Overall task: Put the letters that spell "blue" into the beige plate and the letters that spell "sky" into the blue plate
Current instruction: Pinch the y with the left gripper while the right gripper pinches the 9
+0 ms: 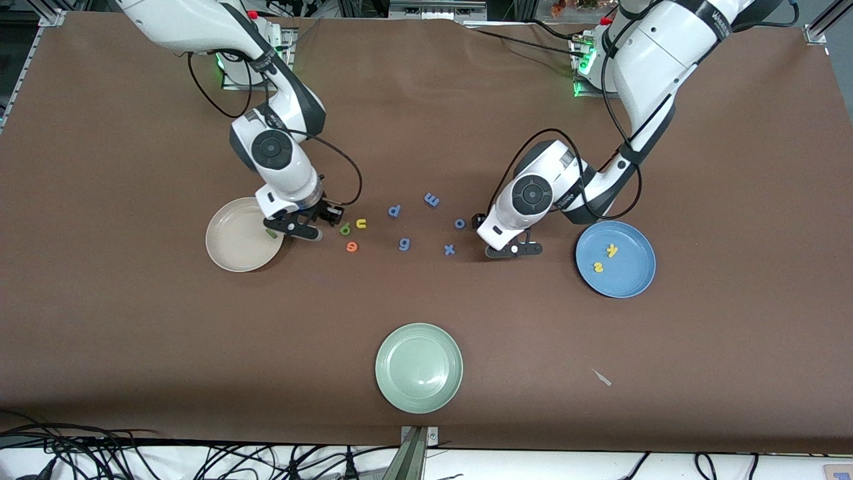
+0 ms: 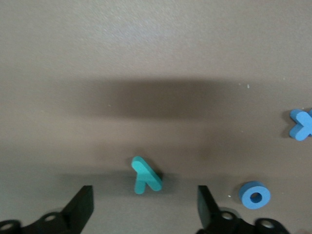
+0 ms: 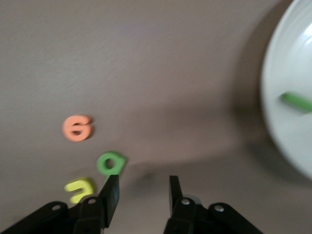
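The beige plate (image 1: 230, 243) (image 3: 287, 73) holds the green l (image 1: 271, 233) (image 3: 296, 101). My right gripper (image 1: 300, 230) (image 3: 143, 192) stands open and empty, low between that plate and the green b (image 1: 345, 229) (image 3: 111, 162). Yellow u (image 1: 361, 223) (image 3: 79, 188) and orange e (image 1: 352, 247) (image 3: 77, 128) lie beside the b. The blue plate (image 1: 633, 280) holds yellow k (image 1: 612, 251) and yellow s (image 1: 598, 268). My left gripper (image 1: 514, 251) (image 2: 146, 204) is open, low over the teal y (image 2: 145, 174), which lies on the table between its fingers (image 2: 80, 207), untouched.
Blue-purple letters lie mid-table: p (image 1: 394, 211), m (image 1: 432, 199), g (image 1: 404, 245), o (image 1: 460, 223) (image 2: 254, 195) and x (image 1: 449, 250) (image 2: 302, 124), the last two close to my left gripper. A pale green plate (image 1: 418, 368) sits nearer the front camera.
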`<state>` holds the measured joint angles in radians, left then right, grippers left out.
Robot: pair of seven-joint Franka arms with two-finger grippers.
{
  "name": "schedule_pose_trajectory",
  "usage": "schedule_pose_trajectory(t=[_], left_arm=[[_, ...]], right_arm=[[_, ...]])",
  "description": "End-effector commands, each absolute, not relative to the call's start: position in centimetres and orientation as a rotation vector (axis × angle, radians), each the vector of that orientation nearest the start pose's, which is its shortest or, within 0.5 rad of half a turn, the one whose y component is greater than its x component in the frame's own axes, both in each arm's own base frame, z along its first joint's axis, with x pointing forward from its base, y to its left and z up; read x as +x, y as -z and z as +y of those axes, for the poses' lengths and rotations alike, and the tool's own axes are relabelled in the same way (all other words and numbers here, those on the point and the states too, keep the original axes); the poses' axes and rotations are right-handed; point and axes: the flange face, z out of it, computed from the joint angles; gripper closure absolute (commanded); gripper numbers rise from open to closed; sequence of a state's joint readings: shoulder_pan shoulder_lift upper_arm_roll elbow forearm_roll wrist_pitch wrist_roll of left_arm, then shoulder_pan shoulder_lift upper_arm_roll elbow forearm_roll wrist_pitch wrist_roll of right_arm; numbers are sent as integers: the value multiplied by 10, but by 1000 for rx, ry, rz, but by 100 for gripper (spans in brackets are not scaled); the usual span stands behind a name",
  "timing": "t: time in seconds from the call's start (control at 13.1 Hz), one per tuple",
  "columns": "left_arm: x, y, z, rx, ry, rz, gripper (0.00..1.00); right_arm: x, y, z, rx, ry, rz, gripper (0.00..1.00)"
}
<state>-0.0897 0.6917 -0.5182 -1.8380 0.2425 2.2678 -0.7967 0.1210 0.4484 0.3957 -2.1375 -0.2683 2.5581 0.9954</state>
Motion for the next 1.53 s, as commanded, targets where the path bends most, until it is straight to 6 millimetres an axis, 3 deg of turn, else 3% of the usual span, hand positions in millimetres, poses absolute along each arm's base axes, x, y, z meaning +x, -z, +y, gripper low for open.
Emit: schedule_pose_trajectory(t=[0.0,0.15,0.31,0.53,0.76,0.92,1.14,1.3,1.45], left_arm=[[522,-176,-343,-3108,-279,-107,23],[521,-170,-345,-3088,-256,-121,26],[519,-169,-346,-3081,-247,-112,30],[513,-167,-352,-3075,-251,-129,61],[513,-167,-351,-3072,-253,-130,81],[517,-175,-347,-3068,-241,-136,83],[529,-214,-339,-3040,-189,-148,84],[533,-224,-335,-3040,-164,-156,84],[551,-249,-311,-3019,-138,-169,85]], right_arm=[[498,-201,314,-3031,22,523,50],[502,-202,327,-3017,32,518,50],[502,-199,327,-3021,31,507,49],[500,-190,325,-3073,85,398,49],[500,-187,324,-3081,84,384,48],[501,-181,316,-3096,101,365,47],[501,-175,307,-3096,115,363,47],[501,-173,308,-3089,113,369,47],[501,-170,309,-3072,118,366,47]])
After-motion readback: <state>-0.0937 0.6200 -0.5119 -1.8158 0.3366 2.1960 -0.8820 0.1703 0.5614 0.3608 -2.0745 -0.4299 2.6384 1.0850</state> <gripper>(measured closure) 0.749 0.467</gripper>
